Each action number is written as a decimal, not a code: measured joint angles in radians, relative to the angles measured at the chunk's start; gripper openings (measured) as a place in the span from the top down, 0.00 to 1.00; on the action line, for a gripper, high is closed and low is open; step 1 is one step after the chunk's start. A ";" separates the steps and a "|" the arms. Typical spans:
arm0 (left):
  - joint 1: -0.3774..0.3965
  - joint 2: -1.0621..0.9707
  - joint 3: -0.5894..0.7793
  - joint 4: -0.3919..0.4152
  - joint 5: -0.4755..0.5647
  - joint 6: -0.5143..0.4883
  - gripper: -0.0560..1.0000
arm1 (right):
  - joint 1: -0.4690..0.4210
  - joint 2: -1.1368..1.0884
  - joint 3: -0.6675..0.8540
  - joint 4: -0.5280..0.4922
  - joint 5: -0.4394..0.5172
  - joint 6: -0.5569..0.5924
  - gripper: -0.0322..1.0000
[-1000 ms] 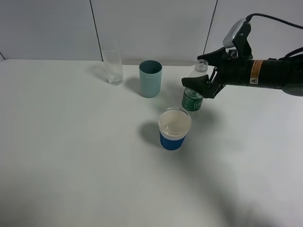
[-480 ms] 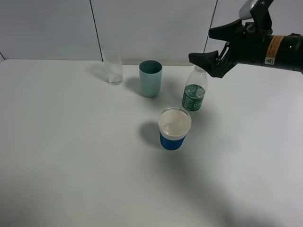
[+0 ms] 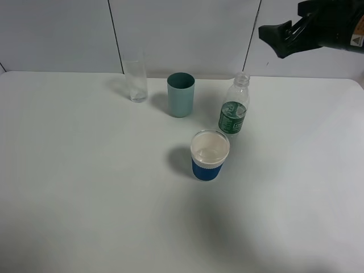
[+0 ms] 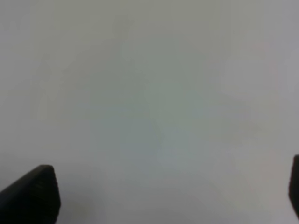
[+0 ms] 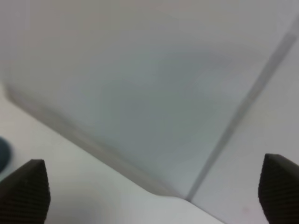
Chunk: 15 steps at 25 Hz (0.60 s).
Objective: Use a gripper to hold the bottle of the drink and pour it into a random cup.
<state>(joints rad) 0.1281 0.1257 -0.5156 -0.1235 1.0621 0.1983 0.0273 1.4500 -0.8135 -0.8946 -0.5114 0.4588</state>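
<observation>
I see the small clear plastic bottle with the dark green label point(image 3: 234, 112) standing upright on the white table point(image 3: 85, 187), uncapped as far as I can tell, below my right gripper point(image 3: 282, 38) and a little toward the table's middle from it. Whether any drink is left in it I cannot tell. That black gripper hangs high over the table's far edge, well clear of the bottle, with its fingers spread wide and nothing between them; in its wrist view the two dark fingertips point(image 5: 24, 191) sit at opposite margins with only wall and table edge between.

Just nearer the camera than the bottle stands the short white cup with the wide blue band point(image 3: 209, 154), its inside pale; I cannot say if liquid is in it. Farther from the gripper, along the back, stand a plain teal-green tumbler point(image 3: 181, 94) and then a tall clear glass point(image 3: 136, 81), which looks empty.

My left gripper point(image 4: 163, 196) looks down on bare white surface, fingertips far apart, holding nothing.

The near half of the table lies open.
</observation>
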 joint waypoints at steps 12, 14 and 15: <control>0.000 0.000 0.000 0.000 0.000 0.000 0.01 | 0.000 -0.196 0.001 0.501 0.504 -0.459 0.23; 0.000 0.000 0.000 0.000 0.000 0.000 0.01 | 0.000 -0.243 0.001 0.586 0.591 -0.561 0.23; 0.000 0.000 0.000 0.000 0.000 0.000 0.01 | 0.000 -0.263 0.001 0.618 0.623 -0.599 0.23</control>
<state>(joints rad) 0.1281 0.1257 -0.5156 -0.1235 1.0621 0.1983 0.0273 1.1865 -0.8127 -0.2766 0.1117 -0.1405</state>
